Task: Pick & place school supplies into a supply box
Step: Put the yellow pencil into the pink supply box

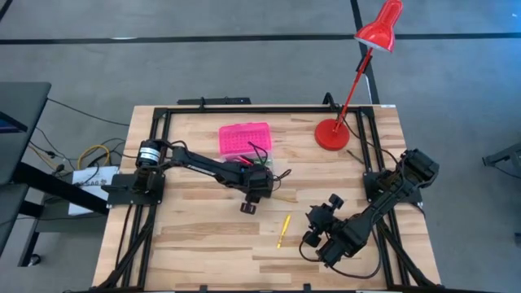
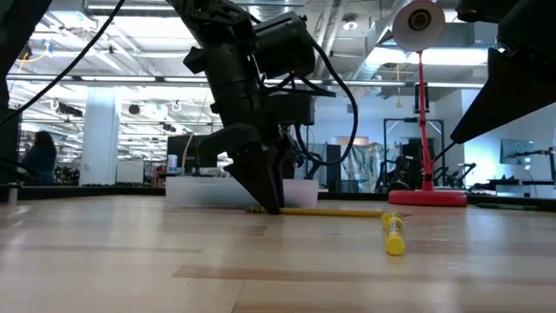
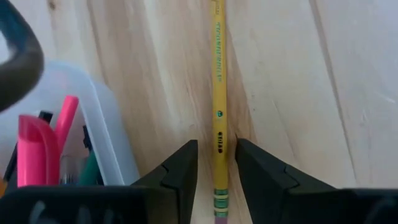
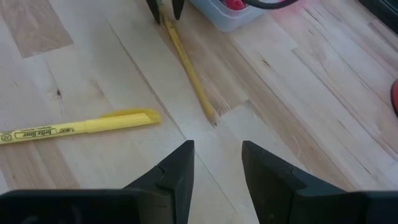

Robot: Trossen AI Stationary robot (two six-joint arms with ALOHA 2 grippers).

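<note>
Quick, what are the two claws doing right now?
Left gripper: open, fingers astride the yellow pencil, not clamped.
Right gripper: open, holding nothing.

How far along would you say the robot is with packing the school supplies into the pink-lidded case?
Partly done. Pink and green markers already sit in the clear plastic case with the pink lid. In hand: the left gripper is down at the table, its fingers straddling the eraser end of the yellow wooden pencil, which lies flat. Left: that pencil, the yellow highlighter pen and a dark pen or pencil near the lamp. The right gripper hangs open above the table.
</note>
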